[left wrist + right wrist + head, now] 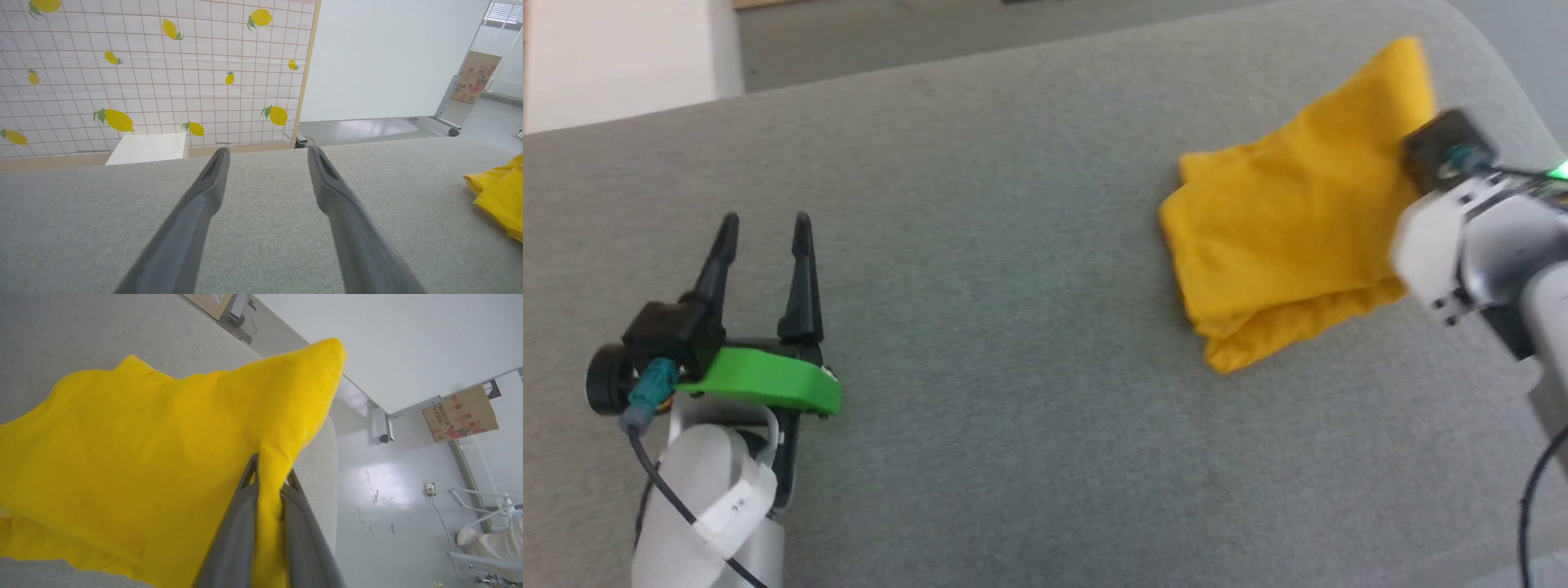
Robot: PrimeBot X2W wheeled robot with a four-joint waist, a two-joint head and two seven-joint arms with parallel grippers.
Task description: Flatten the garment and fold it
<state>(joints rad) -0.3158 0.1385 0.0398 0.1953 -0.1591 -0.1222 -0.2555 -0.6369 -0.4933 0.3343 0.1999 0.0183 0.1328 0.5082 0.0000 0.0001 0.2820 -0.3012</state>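
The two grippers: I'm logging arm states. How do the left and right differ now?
The left gripper has its jaws apart and empty; the right gripper has them shut on the garment. The left gripper is over bare grey cushion; the right gripper is at the garment's edge. Both have long dark fingers.

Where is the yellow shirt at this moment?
In the head view the yellow shirt lies bunched on the right side of the grey surface, one edge pinched by the right gripper.
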